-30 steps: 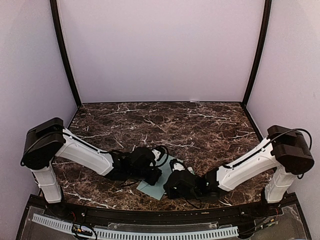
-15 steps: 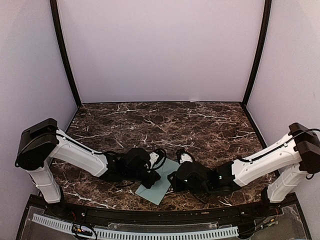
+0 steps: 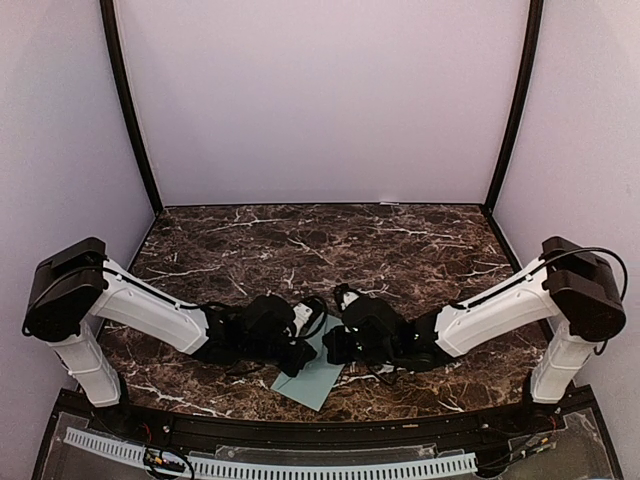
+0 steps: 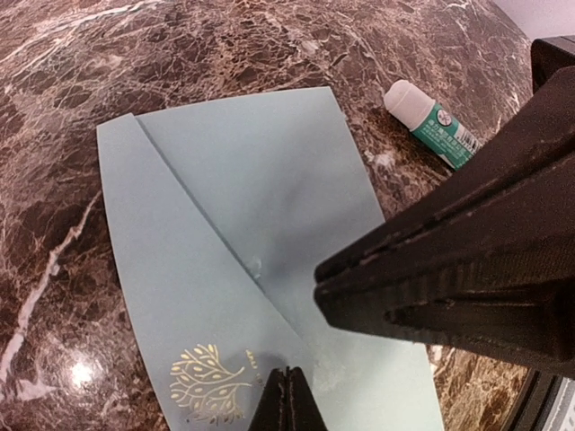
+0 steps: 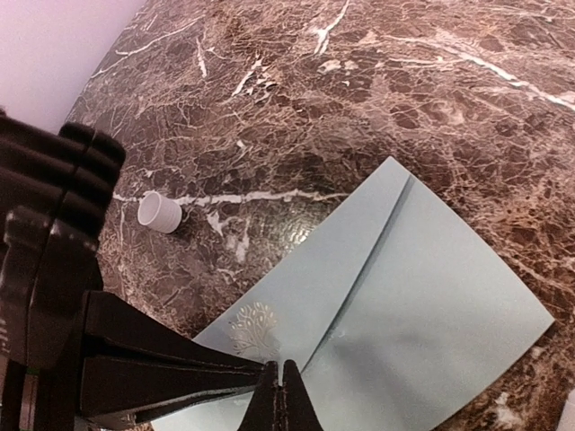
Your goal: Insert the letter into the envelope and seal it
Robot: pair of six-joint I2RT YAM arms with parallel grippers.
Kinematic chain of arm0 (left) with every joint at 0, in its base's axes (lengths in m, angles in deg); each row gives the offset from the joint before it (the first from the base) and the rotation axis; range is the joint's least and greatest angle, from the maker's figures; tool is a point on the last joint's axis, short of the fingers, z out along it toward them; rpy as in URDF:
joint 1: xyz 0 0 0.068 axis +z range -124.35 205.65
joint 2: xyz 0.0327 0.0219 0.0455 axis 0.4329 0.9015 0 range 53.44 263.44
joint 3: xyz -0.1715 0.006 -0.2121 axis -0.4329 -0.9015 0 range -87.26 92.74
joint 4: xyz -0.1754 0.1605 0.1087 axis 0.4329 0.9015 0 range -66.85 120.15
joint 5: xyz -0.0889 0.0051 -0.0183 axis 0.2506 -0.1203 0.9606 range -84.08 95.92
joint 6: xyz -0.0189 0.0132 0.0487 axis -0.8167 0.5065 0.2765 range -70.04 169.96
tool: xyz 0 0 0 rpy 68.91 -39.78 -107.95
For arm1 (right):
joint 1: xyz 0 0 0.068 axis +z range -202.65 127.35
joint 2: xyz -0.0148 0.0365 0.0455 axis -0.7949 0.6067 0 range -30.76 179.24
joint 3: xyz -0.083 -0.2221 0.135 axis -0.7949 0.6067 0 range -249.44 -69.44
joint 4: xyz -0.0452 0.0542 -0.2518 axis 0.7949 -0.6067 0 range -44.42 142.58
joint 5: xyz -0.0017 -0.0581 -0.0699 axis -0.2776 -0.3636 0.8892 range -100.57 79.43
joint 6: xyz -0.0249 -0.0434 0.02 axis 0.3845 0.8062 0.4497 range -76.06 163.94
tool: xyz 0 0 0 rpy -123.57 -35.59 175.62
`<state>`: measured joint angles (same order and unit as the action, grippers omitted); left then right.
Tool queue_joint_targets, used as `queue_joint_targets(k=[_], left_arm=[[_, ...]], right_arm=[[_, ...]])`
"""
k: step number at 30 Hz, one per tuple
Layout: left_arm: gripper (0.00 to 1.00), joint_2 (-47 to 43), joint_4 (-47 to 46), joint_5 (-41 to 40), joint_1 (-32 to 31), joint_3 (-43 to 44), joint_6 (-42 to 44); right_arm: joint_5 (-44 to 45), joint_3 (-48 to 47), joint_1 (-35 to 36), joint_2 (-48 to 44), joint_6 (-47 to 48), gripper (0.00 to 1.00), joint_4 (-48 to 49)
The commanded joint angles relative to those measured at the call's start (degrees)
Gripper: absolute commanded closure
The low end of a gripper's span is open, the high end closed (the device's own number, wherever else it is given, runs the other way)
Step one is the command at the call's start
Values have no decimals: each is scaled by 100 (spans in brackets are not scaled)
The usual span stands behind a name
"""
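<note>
Envelope point(image 4: 243, 197): prob. light, floppy, slick on surface point(image 4: 90, 54); pinch an edge. Left end effector point(image 4: 287, 400) & right end effector point(image 5: 278, 391): tips together, nothing clamped.

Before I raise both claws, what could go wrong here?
1. The left claw and right claw are shut, tips at the envelope by its flap edge. Shiny spots there may be wet glue, so lifting could pull the flap up or drag the envelope.
2. The glue stick and a loose white cap lie close by; a retreating arm might knock them.
</note>
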<state>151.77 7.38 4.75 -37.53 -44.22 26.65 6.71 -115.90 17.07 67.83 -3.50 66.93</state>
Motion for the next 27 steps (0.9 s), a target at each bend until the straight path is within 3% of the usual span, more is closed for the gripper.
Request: queue_joint_targets(k=[1,10,27], left_arm=[[100,-204,308,-230,-19,-53,-91],[100,187,439,-135,-2,109,-133],[100,19,231,13,-4,-26,-71]], right_arm=[[-611,-202,-167,269,198,100,590],[-838,-435,-309,847,138,100,491],[-885,224,-221,1234,-391,100,678]])
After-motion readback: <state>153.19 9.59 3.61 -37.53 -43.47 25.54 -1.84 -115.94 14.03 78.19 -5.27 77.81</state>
